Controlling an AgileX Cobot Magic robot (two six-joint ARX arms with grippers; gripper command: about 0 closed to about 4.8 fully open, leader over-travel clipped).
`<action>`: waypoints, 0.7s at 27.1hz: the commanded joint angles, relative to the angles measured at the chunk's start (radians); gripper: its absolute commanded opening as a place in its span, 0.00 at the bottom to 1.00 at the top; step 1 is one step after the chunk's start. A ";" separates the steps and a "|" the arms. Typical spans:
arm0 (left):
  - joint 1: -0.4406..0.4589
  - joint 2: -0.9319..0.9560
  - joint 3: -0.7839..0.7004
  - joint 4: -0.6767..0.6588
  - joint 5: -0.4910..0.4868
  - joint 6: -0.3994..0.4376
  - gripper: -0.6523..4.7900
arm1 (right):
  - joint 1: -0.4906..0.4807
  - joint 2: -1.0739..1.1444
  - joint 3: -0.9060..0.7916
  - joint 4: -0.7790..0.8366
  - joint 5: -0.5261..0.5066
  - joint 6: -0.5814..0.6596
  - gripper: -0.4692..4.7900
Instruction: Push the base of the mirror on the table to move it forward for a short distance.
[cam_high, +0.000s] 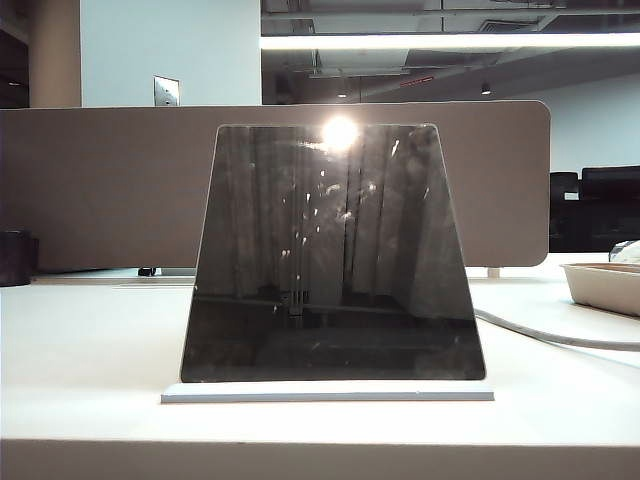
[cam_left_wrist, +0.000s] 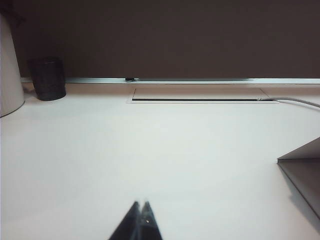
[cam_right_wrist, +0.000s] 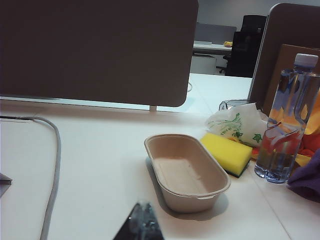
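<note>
- The mirror stands leaning back on its base, a thin white slab lying flat on the desk close to the front edge, so the low slab is the sensible place to push without tipping the glass.
- The left gripper hovers well above bare desk, its fingers pressed together with nothing between them; a corner of the base lies well off to one side.
- The right gripper also looks closed and empty, near a beige tray.
- A white cable trails behind the mirror; the partition stands farther back, with open room between.
</note>
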 joint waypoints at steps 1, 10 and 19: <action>0.001 0.001 0.001 0.008 0.003 0.004 0.12 | 0.000 0.000 0.000 0.015 -0.001 -0.002 0.09; -0.051 0.001 0.001 0.008 0.000 0.004 0.12 | 0.000 0.000 0.000 0.016 -0.009 0.037 0.09; -0.366 0.001 0.001 0.008 0.003 0.004 0.12 | 0.001 0.000 0.000 0.017 -0.129 0.290 0.09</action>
